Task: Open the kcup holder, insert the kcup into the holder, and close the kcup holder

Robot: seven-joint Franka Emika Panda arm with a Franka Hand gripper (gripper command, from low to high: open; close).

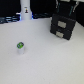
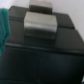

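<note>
Claw (image 1: 63,7) hangs over the closed holder (image 1: 63,26), its spread impossible to tell; kcup (image 1: 20,46) waits well apart on the bench (image 1: 45,60) — nothing done yet.

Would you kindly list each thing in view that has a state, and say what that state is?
kcup holder: appears closed, no tray seen pulled out, light handle on the front.
kcup: upright on the white table, green top up, apart from the holder, not held.
tool: right over the holder; too blurred to tell whether open or shut.
white bottle-like object: standing upright at the back.
</note>
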